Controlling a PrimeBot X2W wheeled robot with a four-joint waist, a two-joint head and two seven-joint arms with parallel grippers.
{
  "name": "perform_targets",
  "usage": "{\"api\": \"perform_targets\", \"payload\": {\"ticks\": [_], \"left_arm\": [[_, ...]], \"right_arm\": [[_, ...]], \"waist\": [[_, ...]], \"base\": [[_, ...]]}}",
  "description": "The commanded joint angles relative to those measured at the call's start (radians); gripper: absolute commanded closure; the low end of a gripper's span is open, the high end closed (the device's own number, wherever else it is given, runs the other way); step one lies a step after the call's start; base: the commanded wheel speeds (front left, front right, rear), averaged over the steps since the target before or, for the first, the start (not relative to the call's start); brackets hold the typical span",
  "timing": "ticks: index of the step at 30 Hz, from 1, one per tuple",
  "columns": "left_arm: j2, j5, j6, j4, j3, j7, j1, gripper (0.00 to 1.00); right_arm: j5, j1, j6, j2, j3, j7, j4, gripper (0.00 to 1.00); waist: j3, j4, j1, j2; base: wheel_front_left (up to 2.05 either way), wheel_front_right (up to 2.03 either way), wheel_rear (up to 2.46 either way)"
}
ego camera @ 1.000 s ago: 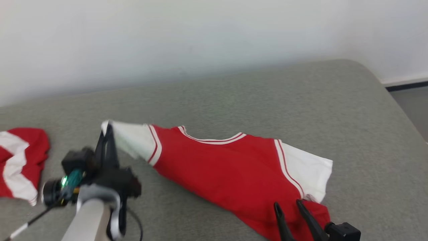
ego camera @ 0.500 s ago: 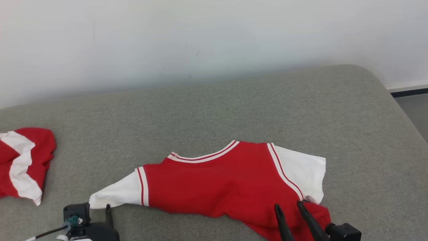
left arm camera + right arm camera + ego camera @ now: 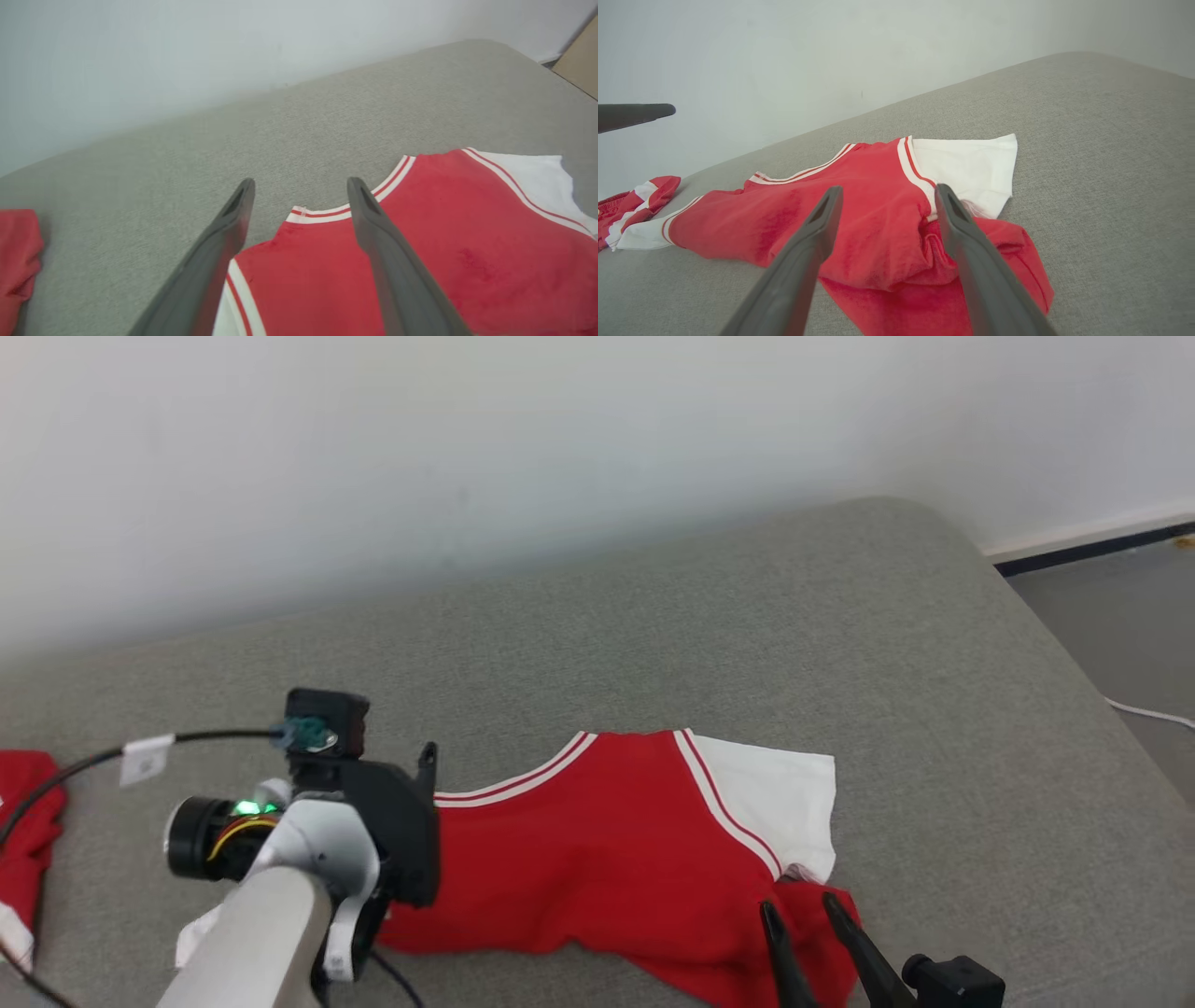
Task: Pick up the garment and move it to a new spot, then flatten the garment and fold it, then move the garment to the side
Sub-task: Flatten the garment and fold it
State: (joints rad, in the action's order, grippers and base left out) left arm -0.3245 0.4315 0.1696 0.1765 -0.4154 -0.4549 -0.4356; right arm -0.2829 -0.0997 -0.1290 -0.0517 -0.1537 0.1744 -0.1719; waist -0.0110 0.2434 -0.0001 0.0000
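Red garment (image 3: 597, 859) lies on grey cushion (image 3: 747, 616), 5 o'clock hem bunched, so flattening, folding, side-move remain; left gripper (image 3: 301, 184) and right gripper (image 3: 798, 905) both wide, empty.

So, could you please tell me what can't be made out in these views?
- Red and white shirt: in the head view the left gripper's wrist covers most of one sleeve, and the bottom edge cuts its hem.
- Second red and white garment: cut off by the head view's left edge; its type is unclear.
- Shirt's bunched corner: partly behind the right gripper in the right wrist view.
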Motion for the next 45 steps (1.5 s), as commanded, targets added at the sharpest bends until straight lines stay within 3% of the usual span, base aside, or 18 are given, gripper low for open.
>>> {"api": "perform_targets", "payload": {"ticks": [1,5,10,14,30,34,39,40,41,45], "left_arm": [[0.026,0.018,-0.011,0.032,-0.019,-0.051,-0.040,0.00],[0.096,0.036,-0.046,0.133,-0.059,-0.111,-0.144,0.00],[0.128,0.001,-0.080,0.288,-0.120,-0.152,-0.254,0.00],[0.138,-0.032,-0.133,0.389,-0.168,-0.160,-0.332,0.00],[0.176,-0.118,-0.249,0.694,-0.296,-0.186,-0.562,0.00],[0.187,-0.107,-0.276,0.766,-0.328,-0.266,-0.585,0.00],[0.228,-0.016,-0.301,0.794,-0.362,-0.412,-0.536,0.00],[0.233,-0.005,-0.303,0.781,-0.371,-0.414,-0.530,0.56],[0.238,0.001,-0.303,0.763,-0.385,-0.401,-0.528,1.00],[0.226,0.023,-0.303,0.702,-0.420,-0.330,-0.541,1.00]], "right_arm": [[-0.006,0.012,-0.004,0.002,-0.003,0.004,0.000,0.00],[-0.016,0.026,-0.004,0.002,-0.016,0.013,-0.006,0.00],[-0.039,0.042,-0.004,0.003,-0.026,0.034,-0.021,0.00],[-0.062,0.049,-0.004,0.003,-0.035,0.054,-0.037,0.00],[-0.134,0.050,-0.004,0.003,-0.031,0.091,-0.031,0.00],[-0.142,0.044,-0.004,0.003,-0.024,0.092,-0.015,0.00],[-0.146,0.051,-0.004,0.003,-0.036,0.091,-0.019,0.00],[-0.146,0.058,-0.004,0.003,-0.040,0.091,-0.021,0.00],[-0.147,0.064,-0.004,0.003,-0.044,0.091,-0.021,0.00],[-0.145,0.081,-0.004,0.003,-0.058,0.091,-0.028,0.00]], "waist": [[-0.021,0.064,0.0001,0.0000],[-0.056,0.154,0.0001,0.0000],[-0.115,0.255,0.0001,0.0000],[-0.159,0.308,0.0001,0.0000],[-0.271,0.328,0.0001,0.0000],[-0.282,0.328,0.0001,0.0000],[-0.276,0.324,0.0001,0.0000],[-0.274,0.323,0.0001,0.0000],[-0.273,0.323,0.0001,0.0000],[-0.269,0.320,0.0001,0.0000]], "base": [[0.00,0.00,0.00],[0.00,0.00,0.00],[0.00,0.00,0.00],[0.00,0.00,0.00],[0.00,0.00,0.00],[0.00,0.00,0.00],[0.00,0.00,0.00],[0.00,0.00,0.00],[0.00,0.00,0.00],[0.00,0.00,0.00]]}}
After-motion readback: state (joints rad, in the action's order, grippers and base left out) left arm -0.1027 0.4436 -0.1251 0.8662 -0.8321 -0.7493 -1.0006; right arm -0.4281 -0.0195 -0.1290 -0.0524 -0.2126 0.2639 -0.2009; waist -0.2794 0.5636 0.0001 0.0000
